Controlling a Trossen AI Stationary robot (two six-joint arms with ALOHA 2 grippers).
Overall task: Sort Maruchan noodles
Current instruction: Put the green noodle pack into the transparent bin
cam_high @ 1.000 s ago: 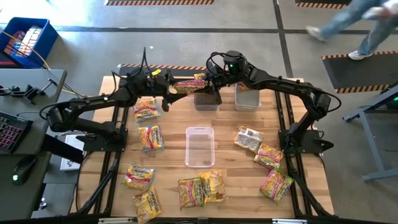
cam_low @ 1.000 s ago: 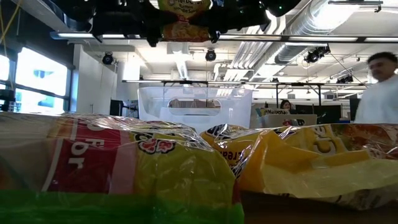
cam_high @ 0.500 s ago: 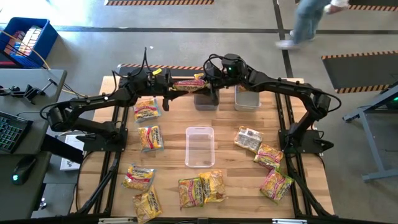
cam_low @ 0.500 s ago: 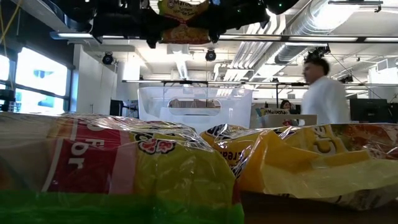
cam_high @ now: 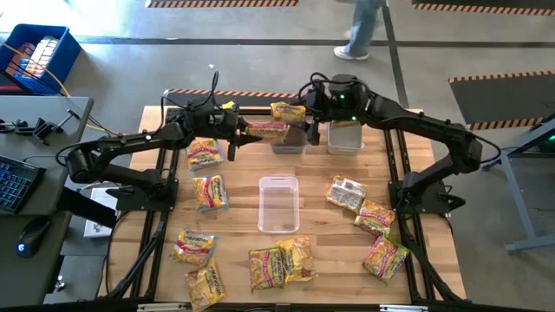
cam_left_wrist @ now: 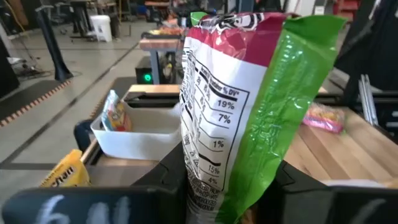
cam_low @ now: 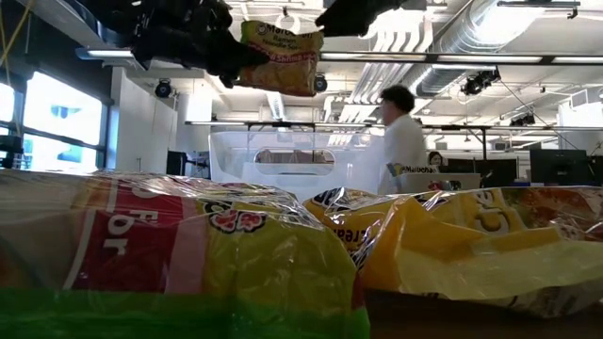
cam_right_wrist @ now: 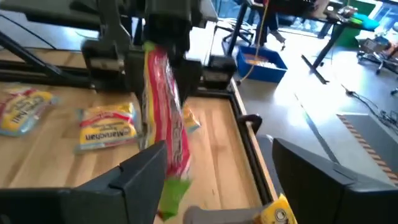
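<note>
a wooden bench holds three clear bins, one at its centre and two by the far edge, with noodle packets scattered toward the near edge and both side edges. the left gripper, raised near the middle of the far edge, pinches a red-and-green noodle packet in the air beside the far bins. the right gripper, just beyond that packet at the far edge, has its fingers spread and holds nothing, with a yellow packet lower down by the far bins.
</note>
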